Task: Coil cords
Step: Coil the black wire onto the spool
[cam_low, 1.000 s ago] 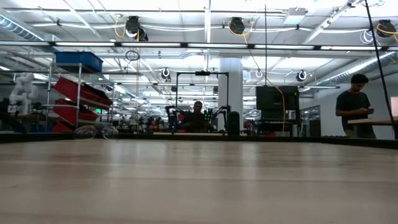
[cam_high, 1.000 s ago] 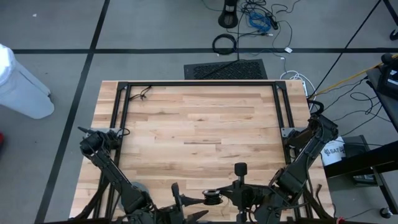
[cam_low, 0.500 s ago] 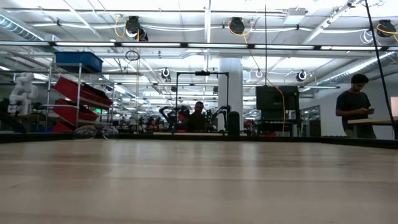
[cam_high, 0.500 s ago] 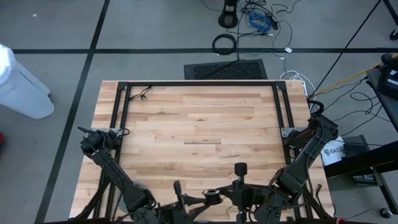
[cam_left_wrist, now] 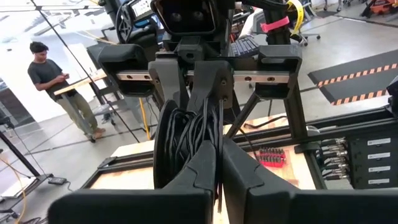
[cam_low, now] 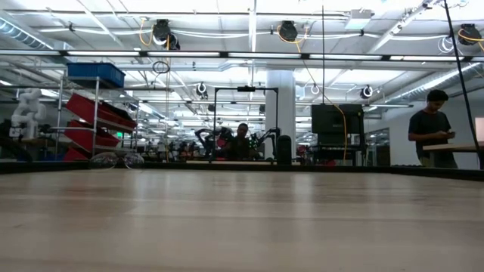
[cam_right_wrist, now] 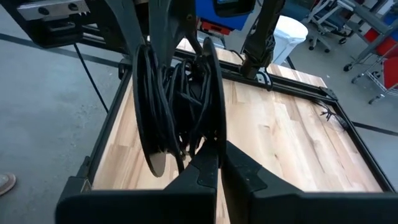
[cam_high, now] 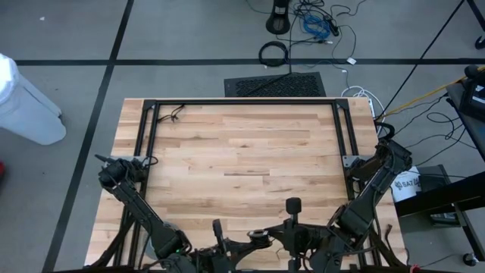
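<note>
You have both tools meeting at the near edge of the surface (cam_high: 242, 152), the left tool (cam_left_wrist: 217, 171) and right tool (cam_right_wrist: 219, 163) each clamped on the spool of cords (cam_right_wrist: 177, 99), likely to pass it from the right tool to the left.

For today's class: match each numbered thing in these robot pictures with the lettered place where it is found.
Things:
1. cord
2. black mat
3. white container
4. person in a dark top

Places:
A. on the floor off the left side of the table
B. standing in the room beyond the table
C. wound up, between the left gripper and the right gripper
D. on the floor just past the table's far edge

Pairs: 1-C, 2-D, 3-A, 4-B
</note>
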You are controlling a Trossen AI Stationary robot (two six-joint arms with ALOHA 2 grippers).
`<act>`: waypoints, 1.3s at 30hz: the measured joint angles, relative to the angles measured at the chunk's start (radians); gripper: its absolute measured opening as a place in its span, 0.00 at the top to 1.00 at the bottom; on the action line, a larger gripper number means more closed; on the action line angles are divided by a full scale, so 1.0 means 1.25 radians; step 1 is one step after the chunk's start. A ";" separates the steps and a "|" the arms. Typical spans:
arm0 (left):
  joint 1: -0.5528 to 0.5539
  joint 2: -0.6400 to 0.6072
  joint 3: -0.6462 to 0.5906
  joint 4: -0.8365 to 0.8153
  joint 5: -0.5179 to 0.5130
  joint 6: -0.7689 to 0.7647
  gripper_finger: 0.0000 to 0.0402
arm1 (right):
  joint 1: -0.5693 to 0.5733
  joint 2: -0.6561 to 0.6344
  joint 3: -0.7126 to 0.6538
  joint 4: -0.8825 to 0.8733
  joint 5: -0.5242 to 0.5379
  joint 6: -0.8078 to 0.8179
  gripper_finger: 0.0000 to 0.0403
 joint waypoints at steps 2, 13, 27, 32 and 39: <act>-0.003 0.000 0.000 -0.002 -0.001 0.000 0.97 | 0.004 0.000 0.000 -0.010 0.001 0.001 0.98; -0.036 0.000 0.000 -0.009 -0.082 0.014 0.98 | 0.024 -0.031 0.000 -0.168 0.002 0.119 0.88; 0.003 0.001 0.000 -0.255 -0.192 -0.098 0.98 | 0.136 -0.067 0.001 -0.189 -0.004 0.208 0.88; 0.046 0.001 0.000 -0.424 -0.192 -0.226 0.98 | 0.163 -0.067 0.001 -0.168 -0.025 0.215 0.88; 0.113 0.001 0.000 -0.702 -0.178 -0.476 0.98 | 0.198 -0.067 0.001 -0.168 -0.040 0.228 0.88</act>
